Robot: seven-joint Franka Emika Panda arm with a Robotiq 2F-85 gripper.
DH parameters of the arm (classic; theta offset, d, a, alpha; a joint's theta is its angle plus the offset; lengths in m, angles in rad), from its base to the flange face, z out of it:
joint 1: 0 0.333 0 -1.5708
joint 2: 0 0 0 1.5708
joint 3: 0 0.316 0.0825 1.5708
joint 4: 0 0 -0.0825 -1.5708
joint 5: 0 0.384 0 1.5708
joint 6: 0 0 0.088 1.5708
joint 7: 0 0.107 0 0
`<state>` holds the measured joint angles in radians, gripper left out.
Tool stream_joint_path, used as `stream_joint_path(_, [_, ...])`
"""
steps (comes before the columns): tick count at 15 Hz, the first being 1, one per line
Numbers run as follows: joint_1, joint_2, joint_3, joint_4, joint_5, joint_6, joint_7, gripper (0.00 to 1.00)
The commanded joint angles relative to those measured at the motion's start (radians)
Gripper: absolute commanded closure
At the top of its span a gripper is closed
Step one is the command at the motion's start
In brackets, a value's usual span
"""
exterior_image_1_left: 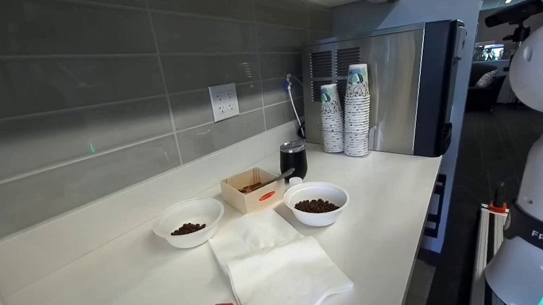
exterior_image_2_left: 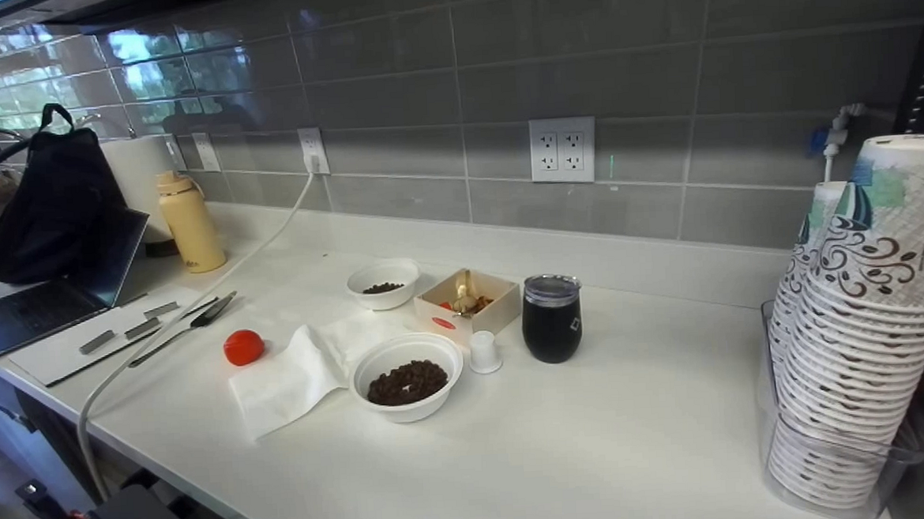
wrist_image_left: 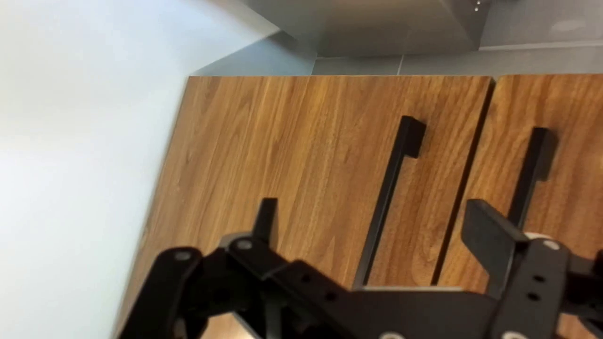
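Note:
My gripper is open and empty in the wrist view. It faces wooden cabinet doors with black bar handles and touches nothing visible. The gripper is outside both exterior views. On the counter in both exterior views are two white bowls holding dark brown pieces. Between them stands a pale wooden box with a spoon in it. A black lidded tumbler and a small white cup stand beside the box. White napkins lie in front, near a red object.
Stacked paper cups stand by a steel appliance. A white cord crosses the counter. Utensils, a laptop, a dark backpack and a yellow bottle are at the far end. A white wall borders the cabinet.

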<state>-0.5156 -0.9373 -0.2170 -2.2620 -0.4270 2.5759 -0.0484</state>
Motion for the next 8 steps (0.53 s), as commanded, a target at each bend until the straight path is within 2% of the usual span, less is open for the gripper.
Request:
stream_joint_path(1, [0.058, 0.014, 0.029, 0.013, 0.016, -0.021, -0.018, 0.00])
stream_joint_path(8, [0.135, 0.181, 0.025, 0.130, 0.027, 0.021, -0.016, 0.00])
